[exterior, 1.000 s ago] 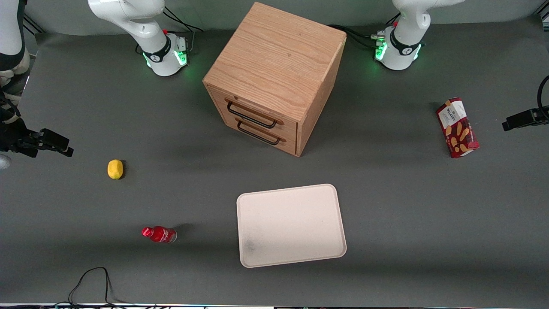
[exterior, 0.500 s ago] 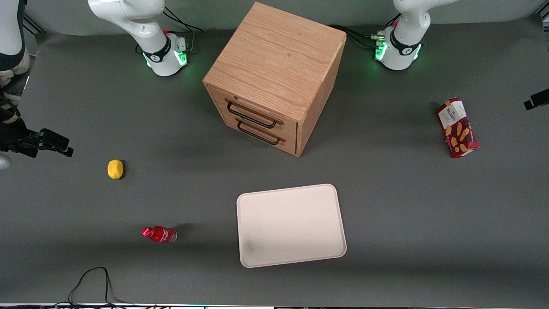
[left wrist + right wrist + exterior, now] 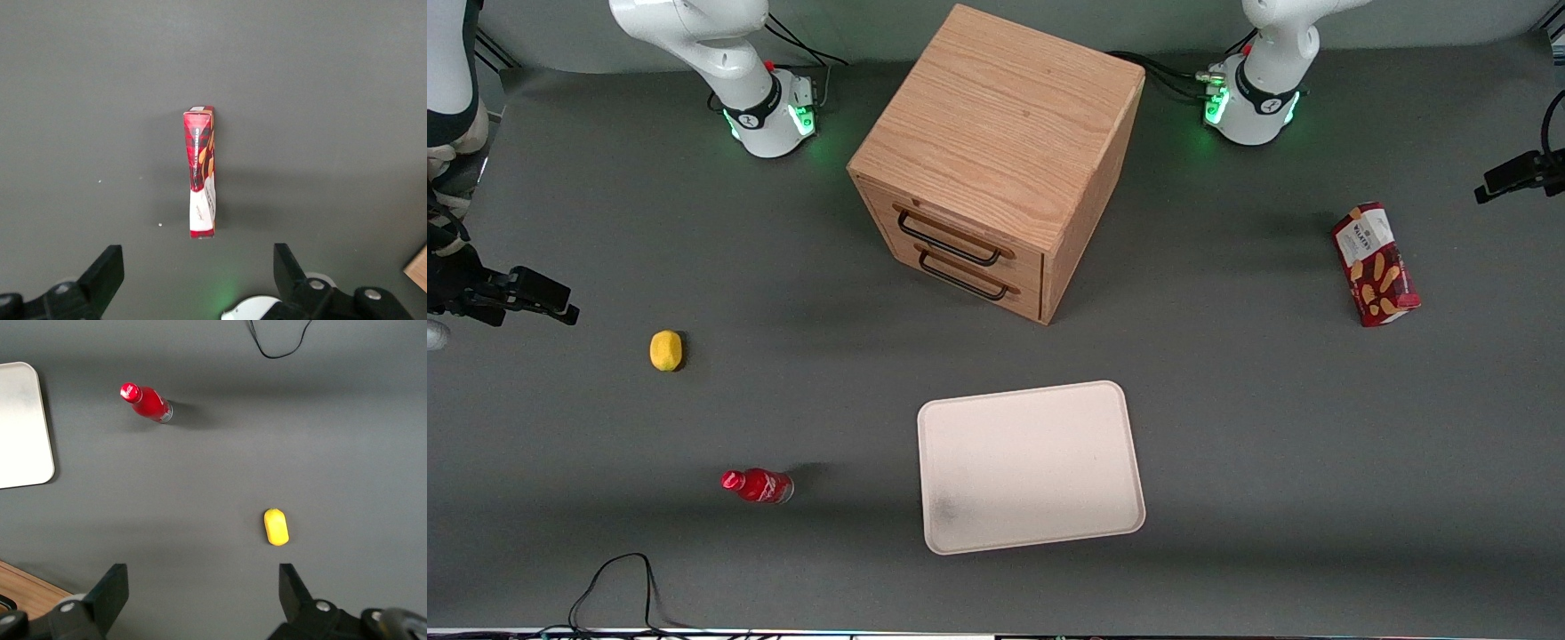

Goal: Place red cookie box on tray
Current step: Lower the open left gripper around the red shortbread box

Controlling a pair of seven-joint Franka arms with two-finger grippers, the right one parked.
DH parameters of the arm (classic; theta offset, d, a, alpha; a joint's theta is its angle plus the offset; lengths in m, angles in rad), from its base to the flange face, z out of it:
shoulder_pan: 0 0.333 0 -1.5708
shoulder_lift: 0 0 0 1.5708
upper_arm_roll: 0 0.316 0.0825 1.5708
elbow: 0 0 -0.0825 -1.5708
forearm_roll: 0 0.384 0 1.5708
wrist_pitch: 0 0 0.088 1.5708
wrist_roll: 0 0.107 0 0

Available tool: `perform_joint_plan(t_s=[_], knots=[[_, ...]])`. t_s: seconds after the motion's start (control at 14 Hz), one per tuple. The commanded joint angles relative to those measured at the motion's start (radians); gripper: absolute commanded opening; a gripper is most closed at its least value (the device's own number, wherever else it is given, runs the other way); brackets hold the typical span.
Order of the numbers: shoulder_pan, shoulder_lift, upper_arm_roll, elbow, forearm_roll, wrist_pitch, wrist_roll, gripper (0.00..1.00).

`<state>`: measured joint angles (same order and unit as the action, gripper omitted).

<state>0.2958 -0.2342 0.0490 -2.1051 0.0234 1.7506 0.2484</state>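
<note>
The red cookie box (image 3: 1376,264) stands on a narrow long side on the grey table, toward the working arm's end, white label end pointing away from the front camera. My left gripper (image 3: 1498,180) hovers farther from the front camera than the box and farther out toward the working arm's end of the table. In the left wrist view the box (image 3: 201,172) sits apart from the gripper (image 3: 197,280), whose black fingers (image 3: 105,272) stand wide open with nothing between them. The off-white tray (image 3: 1032,467) lies flat near the front camera, mid-table, with nothing on it.
A wooden two-drawer cabinet (image 3: 996,160) stands mid-table, farther from the front camera than the tray. A yellow lemon (image 3: 665,350) and a small red bottle (image 3: 758,485) lie toward the parked arm's end. A black cable (image 3: 618,587) loops at the table's front edge.
The left gripper has shifted away from the front camera, from beside the box's middle to a spot past its label end. The box, tray and other objects have not moved.
</note>
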Motion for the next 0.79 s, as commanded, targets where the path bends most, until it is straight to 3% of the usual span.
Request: perform_joint_plan(t_s=[0.0,0.29,0.71], knots=[[0.016,-0.022,-0.005,-0.137,0.007,0.149,0.075,1.0],[0.028,0.013,-0.005,-0.288,0.007,0.378,0.11,0.99],[0.057,0.212,-0.006,-0.371,0.007,0.673,0.138,0.99]])
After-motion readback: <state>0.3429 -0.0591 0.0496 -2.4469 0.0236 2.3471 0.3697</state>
